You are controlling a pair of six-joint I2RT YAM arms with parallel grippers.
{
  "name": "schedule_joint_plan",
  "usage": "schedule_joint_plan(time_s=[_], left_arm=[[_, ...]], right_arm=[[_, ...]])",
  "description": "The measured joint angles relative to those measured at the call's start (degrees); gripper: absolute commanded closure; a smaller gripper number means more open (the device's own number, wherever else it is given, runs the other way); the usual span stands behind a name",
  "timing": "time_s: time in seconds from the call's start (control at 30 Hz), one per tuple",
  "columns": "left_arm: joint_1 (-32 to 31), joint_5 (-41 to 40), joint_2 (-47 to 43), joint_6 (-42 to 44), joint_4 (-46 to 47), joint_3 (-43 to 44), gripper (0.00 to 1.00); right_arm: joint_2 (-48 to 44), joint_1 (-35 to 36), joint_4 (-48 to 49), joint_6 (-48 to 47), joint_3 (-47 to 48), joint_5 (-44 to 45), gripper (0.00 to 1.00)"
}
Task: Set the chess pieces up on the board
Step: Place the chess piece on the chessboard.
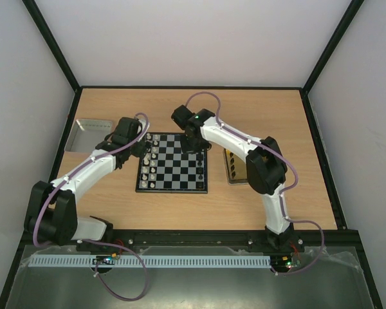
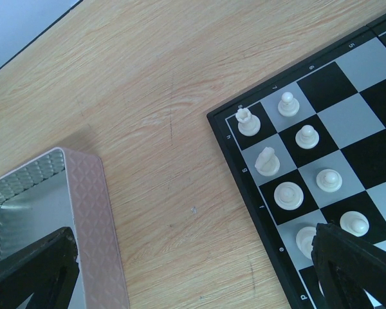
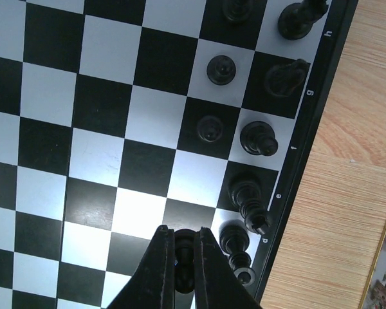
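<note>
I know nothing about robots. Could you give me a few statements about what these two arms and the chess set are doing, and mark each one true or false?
1. The right pincer is shut on a black chess piece. True.
2. The left pincer grips a white piece. False: it is open and holds nothing.
3. In the overhead view, white pieces stand along the left side of the chessboard. True.
4. The chessboard lies inside the silver tray. False: it lies on the wooden table, apart from the tray.
</note>
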Motion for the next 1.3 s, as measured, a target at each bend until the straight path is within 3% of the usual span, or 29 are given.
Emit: schedule_joint_plan(time_s=[1.3], left_arm=[[0.0,0.0,0.0,0.2,0.5,-0.6,0.01]], right_arm=[[7.7,0.5,-0.4,0.0,1.9,0.4,0.98]])
